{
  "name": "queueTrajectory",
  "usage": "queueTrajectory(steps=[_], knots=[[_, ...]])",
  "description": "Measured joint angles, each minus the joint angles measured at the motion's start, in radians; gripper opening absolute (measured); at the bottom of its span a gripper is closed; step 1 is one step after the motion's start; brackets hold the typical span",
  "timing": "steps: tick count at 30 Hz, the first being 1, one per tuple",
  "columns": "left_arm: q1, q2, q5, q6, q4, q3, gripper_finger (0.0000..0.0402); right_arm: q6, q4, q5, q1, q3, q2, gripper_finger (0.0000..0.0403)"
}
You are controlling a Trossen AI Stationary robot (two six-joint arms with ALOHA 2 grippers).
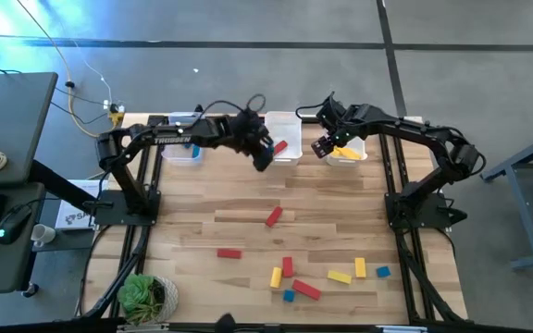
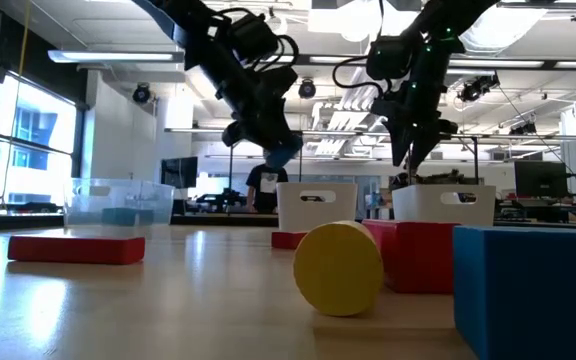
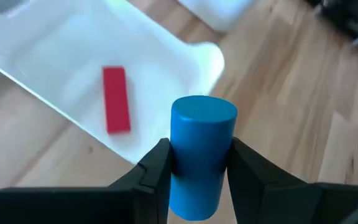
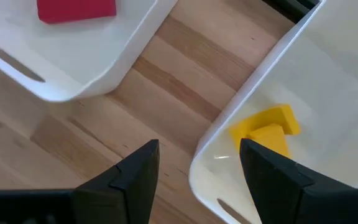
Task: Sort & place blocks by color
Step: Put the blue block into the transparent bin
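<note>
1. The left pincer (image 1: pixel 262 155) is seen in the upper middle of the high view, raised above the tabletop (image 1: pixel 192 231) just beside the middle bin (image 1: pixel 290 124); it is clamped on a blue cylinder (image 3: pixel 199 149), which is held upright between its two fingers (image 3: pixel 154 168).
2. The right pincer (image 1: pixel 323 148) is held in the upper right of centre, over the near edge of the right bin (image 1: pixel 359 155); its fingers (image 4: pixel 138 171) are spread apart and nothing is held.
3. A red bar (image 3: pixel 115 99) is lying in the middle bin; yellow blocks (image 4: pixel 267 129) are lying in the right bin; a left bin (image 1: pixel 176 154) with something blue in it is partly hidden by the arm.
4. The remaining blocks (image 1: pixel 290 268) are scattered across the lower half of the frame: red, yellow and blue pieces are mixed, with one red bar (image 1: pixel 273 216) set apart nearer the centre.
</note>
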Motion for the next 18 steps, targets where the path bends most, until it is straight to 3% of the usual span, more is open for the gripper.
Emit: queueTrajectory(steps=[8, 18], knots=[[0.076, -0.001, 0.003, 0.016, 0.037, 0.000, 0.0093, 0.058, 0.048, -0.033, 0.048, 0.000, 0.000, 0.0211], [0.252, -0.059, -0.084, 0.042, -0.175, 0.001, 0.0093, 0.102, 0.054, -0.025, 0.107, 0.000, 0.000, 0.0211]])
